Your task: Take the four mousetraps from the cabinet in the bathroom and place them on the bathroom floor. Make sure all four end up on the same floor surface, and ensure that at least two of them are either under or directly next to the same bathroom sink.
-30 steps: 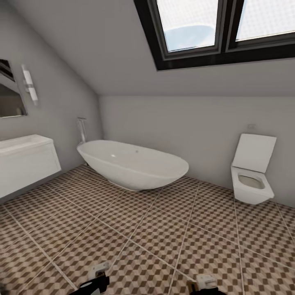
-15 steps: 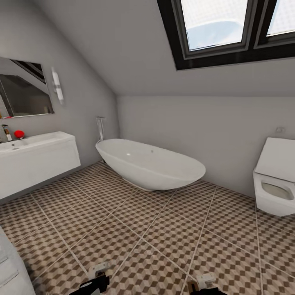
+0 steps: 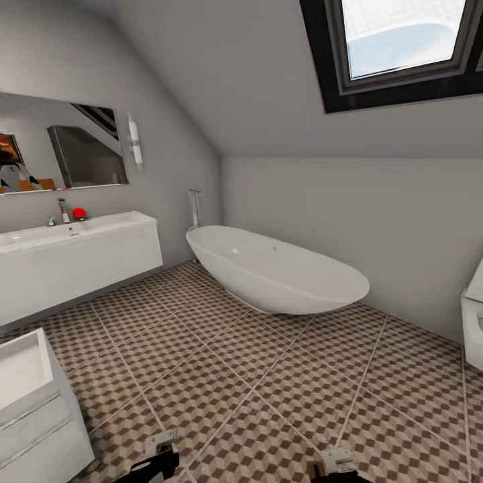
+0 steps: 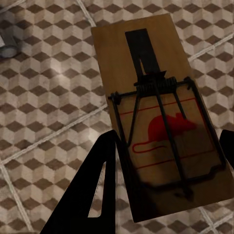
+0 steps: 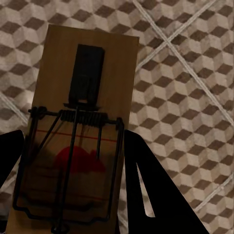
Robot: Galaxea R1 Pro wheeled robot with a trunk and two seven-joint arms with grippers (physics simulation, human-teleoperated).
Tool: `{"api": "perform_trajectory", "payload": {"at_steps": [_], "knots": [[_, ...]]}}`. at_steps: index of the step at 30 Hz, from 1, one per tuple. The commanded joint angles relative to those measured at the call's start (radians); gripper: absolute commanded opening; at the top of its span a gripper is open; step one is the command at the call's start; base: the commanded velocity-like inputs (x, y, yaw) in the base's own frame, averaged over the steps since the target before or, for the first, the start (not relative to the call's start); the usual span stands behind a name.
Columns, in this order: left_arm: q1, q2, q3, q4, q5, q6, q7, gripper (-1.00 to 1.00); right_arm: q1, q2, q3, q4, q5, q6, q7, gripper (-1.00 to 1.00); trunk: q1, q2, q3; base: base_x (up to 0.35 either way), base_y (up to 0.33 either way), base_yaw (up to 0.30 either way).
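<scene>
Mousetrap between each gripper's jaws

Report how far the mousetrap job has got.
Done: two traps are out of the cabinet. In hand: the left pincer grips one mousetrap, the right pincer another mousetrap, both above the tiled floor. Left: no trap is seen lying on the floor yet; the sink is ahead to the left.

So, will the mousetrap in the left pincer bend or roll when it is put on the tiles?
Probably neither. The mousetrap looks like a flat wooden board, so likely stiff and stable on the bathroom floor. Its wire spring could snap if bumped.
</scene>
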Motion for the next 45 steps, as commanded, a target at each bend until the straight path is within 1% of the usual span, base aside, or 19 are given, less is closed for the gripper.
{"api": "perform_trajectory", "payload": {"at_steps": [1, 17, 21, 29, 45], "knots": [[0.0, -0.001, -0.008, 0.0, 0.006, -0.002, 0.006, -1.0, -0.001, 0.0, 0.002, 0.002, 0.006, 0.002, -0.003, -1.0, 0.0, -0.001, -0.001, 0.0, 0.0, 0.278], [0.0, -0.006, -0.007, -0.003, 0.004, 0.0, 0.007, -1.0, -0.001, 0.0, 0.002, 0.002, 0.006, 0.002, -0.003, -1.0, 0.0, -0.001, -0.001, 0.001, 0.0, 0.278], [0.0, -0.006, -0.007, -0.002, 0.005, 0.001, 0.007, -1.0, -0.001, 0.0, 0.002, 0.002, 0.006, 0.002, -0.002, -1.0, 0.0, -0.001, -0.001, 0.133, 0.0, 0.227], [0.0, 0.001, -0.004, -0.002, 0.007, 0.003, 0.006, -1.0, -0.001, 0.0, 0.003, 0.002, 0.007, 0.002, -0.002, -1.0, 0.0, -0.001, -0.001, 0.282, 0.0, 0.049], [0.0, 0.001, -0.004, -0.002, 0.007, 0.003, 0.005, -1.0, -0.001, 0.0, 0.003, 0.002, 0.007, 0.002, -0.002, -1.0, 0.0, -0.001, -0.001, 0.317, 0.0, 0.002]]}}
